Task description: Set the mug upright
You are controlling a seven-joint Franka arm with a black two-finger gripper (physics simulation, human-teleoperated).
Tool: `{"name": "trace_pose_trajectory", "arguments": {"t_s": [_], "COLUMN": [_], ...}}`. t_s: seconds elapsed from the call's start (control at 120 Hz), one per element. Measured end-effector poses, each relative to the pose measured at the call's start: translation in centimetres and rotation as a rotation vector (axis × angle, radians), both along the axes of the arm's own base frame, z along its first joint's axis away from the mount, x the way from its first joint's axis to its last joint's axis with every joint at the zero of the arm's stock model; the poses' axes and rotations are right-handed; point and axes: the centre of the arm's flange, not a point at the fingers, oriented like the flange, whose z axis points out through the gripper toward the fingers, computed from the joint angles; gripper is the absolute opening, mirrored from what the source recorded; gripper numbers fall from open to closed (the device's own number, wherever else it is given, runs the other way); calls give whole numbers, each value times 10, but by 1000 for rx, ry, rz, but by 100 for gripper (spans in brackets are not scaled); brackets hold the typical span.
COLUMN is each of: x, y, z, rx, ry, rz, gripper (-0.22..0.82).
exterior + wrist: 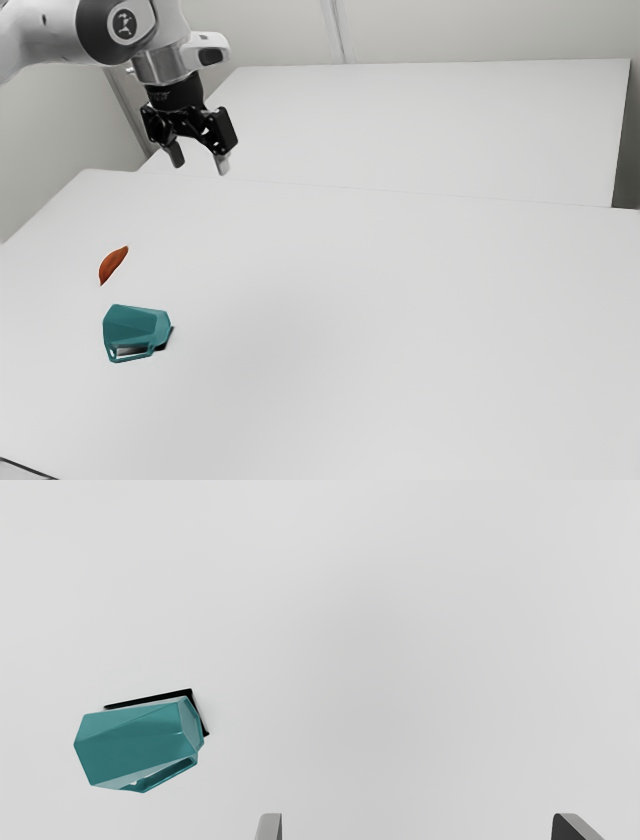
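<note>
High over the table's far side in the exterior view, the gripper (198,163) hangs with its two fingers spread apart. The teal faceted mug (138,328) lies on its side on the table, toward the exterior view's left and nearer the camera than the gripper. Its handle lies low along one side, facing the exterior camera. In the wrist view the gripper (417,826) is open, nothing between its fingertips. There the tipped mug (135,742) rests beyond one finger, outside the gap and not touched, a dark shadow along its edge.
An orange-brown, leaf-shaped object (113,264) lies on the white table (400,330) near the mug, on the side toward the arm. Behind this table stands another white surface (430,130), with pale walls around it.
</note>
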Motion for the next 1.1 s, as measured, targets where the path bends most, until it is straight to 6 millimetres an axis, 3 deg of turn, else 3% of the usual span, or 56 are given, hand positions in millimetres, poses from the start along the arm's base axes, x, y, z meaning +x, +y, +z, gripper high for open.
{"name": "trace_pose_trajectory", "arguments": {"t_s": [0.3, 0.433, 0.8, 1.1], "x": [-8, -18, -25, -54], "y": [-4, 5, 89, 150], "z": [5, 9, 7, -5], "rx": [2, 6, 8, -11], "ry": [-6, -10, 13, 41], "rz": [-5, 14, 173, 270], "gripper": [59, 59, 59, 59]}}
